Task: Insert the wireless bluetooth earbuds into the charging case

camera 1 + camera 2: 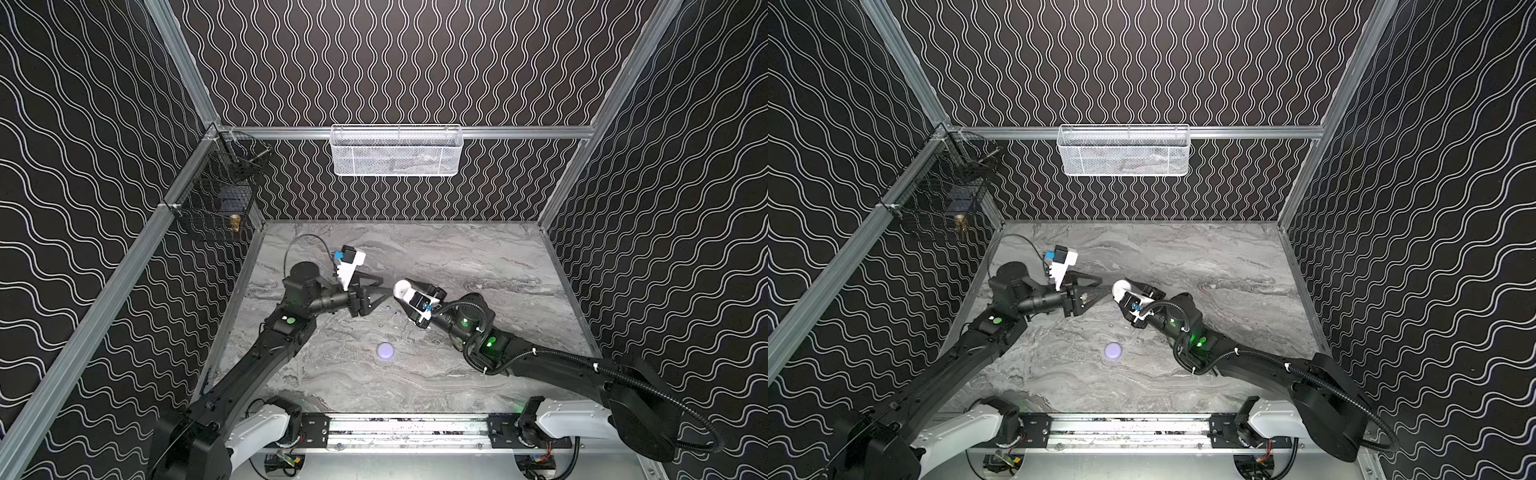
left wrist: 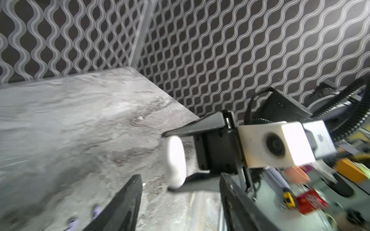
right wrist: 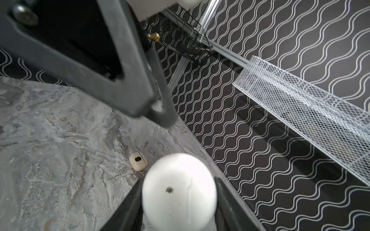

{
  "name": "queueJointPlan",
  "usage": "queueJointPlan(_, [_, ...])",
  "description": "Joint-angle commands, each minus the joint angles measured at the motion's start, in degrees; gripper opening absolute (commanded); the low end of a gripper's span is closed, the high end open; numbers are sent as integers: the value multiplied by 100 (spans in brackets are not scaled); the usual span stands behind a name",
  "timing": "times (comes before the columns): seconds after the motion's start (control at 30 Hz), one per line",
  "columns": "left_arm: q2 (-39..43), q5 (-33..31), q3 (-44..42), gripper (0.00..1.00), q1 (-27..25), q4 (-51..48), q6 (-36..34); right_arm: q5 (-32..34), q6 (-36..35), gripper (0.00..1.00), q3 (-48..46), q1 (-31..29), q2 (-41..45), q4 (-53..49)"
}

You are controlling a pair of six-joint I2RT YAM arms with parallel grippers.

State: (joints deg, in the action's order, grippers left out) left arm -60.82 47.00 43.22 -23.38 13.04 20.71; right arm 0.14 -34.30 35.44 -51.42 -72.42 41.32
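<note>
Mid-table, where the right gripper (image 1: 400, 293) clamps the white charging case (image 3: 178, 192) and the left gripper (image 1: 384, 289) faces it, jaws parted and empty, we should meet its lid seam squarely, while the lavender earbuds (image 2: 97, 210) lie loose on the marble tabletop (image 1: 478, 257) just nearer.

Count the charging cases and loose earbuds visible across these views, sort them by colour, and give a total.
white charging case: 1
lavender charging case: 1
cream charging case: 1
lavender earbuds: 2
Total: 5
</note>
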Motion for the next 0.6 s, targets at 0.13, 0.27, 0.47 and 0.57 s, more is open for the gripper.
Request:
queueJointPlan(0.13, [-205,-543,434,57,-414,-766,-464,109,-181,24,-154,-88,105,461])
queueJointPlan(0.27, [-221,-804,512,54,-636,-1140,-695,178,-186,25,-210,-88,63,558])
queueJointPlan(0.47, [-341,-948,628,51,-706,-1493,-836,560,-194,23,-313,-88,47,831])
queueJointPlan(0.57, [-399,-896,651,49,-759,-1457,-862,287,-153,24,-380,-89,175,838])
